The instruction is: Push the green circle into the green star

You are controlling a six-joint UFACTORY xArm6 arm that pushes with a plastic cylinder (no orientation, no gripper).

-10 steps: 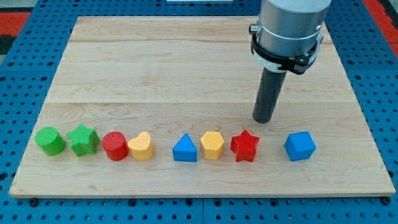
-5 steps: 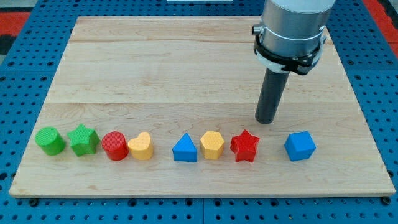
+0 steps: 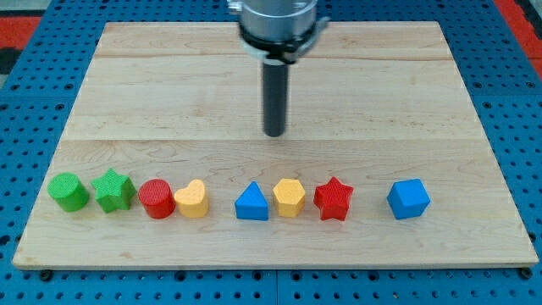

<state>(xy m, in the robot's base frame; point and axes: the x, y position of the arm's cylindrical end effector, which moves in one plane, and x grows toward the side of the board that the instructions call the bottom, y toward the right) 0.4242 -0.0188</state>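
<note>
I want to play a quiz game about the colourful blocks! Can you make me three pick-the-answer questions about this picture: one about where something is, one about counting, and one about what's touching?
1. Where is the green circle?
A. at the view's left end of the row
B. in the middle
C. at the view's right end

2. How many red blocks are there?
A. one
B. two
C. three

3. Is my tip touching a block?
A. yes, the green circle
B. yes, a blue one
C. no, none

Answers: 1 A, it sits leftmost, right beside the green star. 2 B, the red circle and the red star. 3 C, bare wood lies between my tip and the row.
</note>
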